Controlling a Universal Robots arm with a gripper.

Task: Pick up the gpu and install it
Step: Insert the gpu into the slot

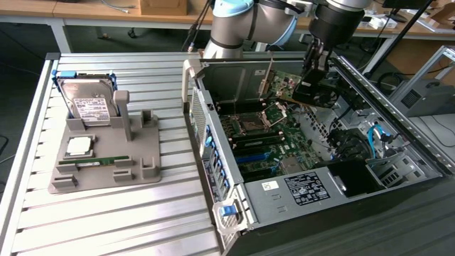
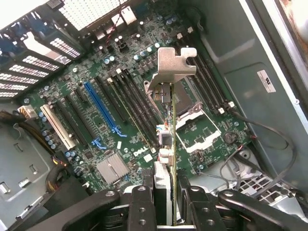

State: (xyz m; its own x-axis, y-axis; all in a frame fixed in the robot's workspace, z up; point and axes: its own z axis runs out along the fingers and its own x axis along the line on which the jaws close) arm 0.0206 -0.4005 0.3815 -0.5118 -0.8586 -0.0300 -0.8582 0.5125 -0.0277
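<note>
Now the gripper point(image 2: 172, 190) is pinching the gpu point(image 2: 173, 65) between its 2 fingers point(image 2: 142, 204), the motherboard point(image 2: 110, 120) lying below it inside the case point(image 1: 242, 213).

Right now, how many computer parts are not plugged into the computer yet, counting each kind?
hard drive: 1
processor chip: 1
green memory stick: 1
gpu: 1
Total: 4
</note>
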